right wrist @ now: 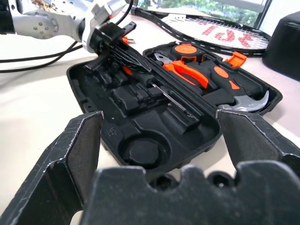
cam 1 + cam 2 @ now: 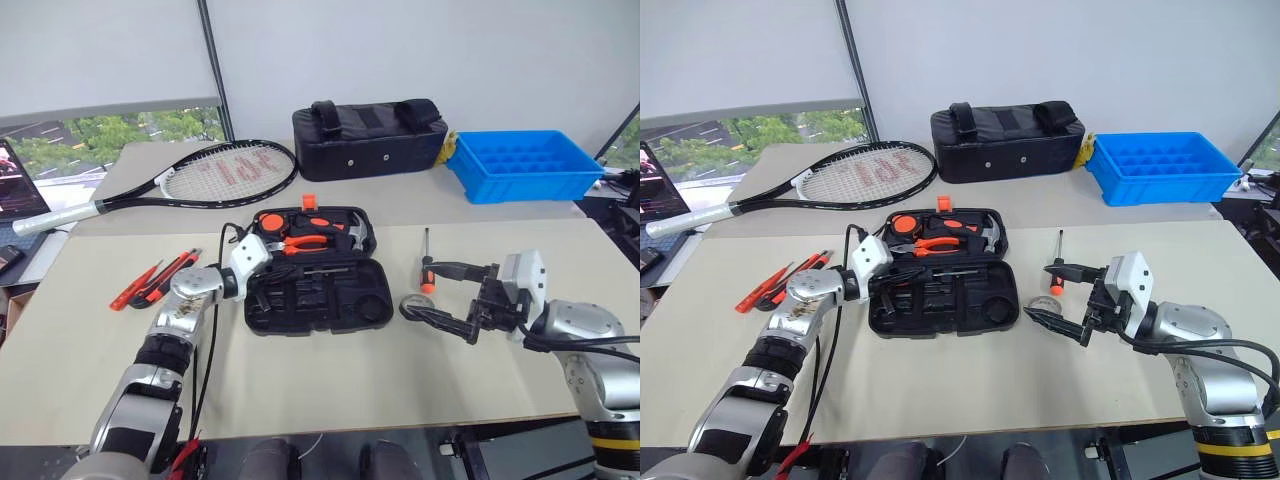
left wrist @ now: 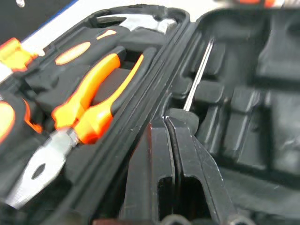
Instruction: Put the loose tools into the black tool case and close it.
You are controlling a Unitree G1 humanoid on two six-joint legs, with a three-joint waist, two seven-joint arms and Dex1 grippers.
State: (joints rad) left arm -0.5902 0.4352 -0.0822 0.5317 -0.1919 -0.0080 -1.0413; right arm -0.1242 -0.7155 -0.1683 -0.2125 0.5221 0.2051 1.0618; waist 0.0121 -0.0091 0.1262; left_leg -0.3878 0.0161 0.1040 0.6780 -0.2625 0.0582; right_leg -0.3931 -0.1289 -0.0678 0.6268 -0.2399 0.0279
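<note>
On the left of the beige table (image 2: 330,390) two loose red-and-black tools, a screwdriver (image 2: 135,284) and a utility knife (image 2: 168,277), lay side by side, well apart from the black tool case (image 2: 315,270), which stood open and flat at the centre. The left gripper (image 1: 116,50) was seen at the case's left edge, its fingers (image 3: 180,154) pressed together on the handle of a slim screwdriver (image 1: 169,99) whose shaft lay along a moulded slot in the near half. For this step, the handle was judged best pressed home into its recess with the shut fingertips, so that the lid could later shut flush. The far half was already occupied by orange-handled pliers (image 2: 305,241) and a hammer (image 2: 352,232). To the right, another screwdriver (image 2: 426,262) and a small grey tape roll (image 2: 412,306) lay loose beside the case. The right gripper (image 2: 448,297) hovered over them, fingers spread wide and empty. Open table was available in front of the case and to its left; the tennis racket (image 2: 215,175), black fabric bag (image 2: 368,138) and blue tray (image 2: 525,165) bounded the far side.
</note>
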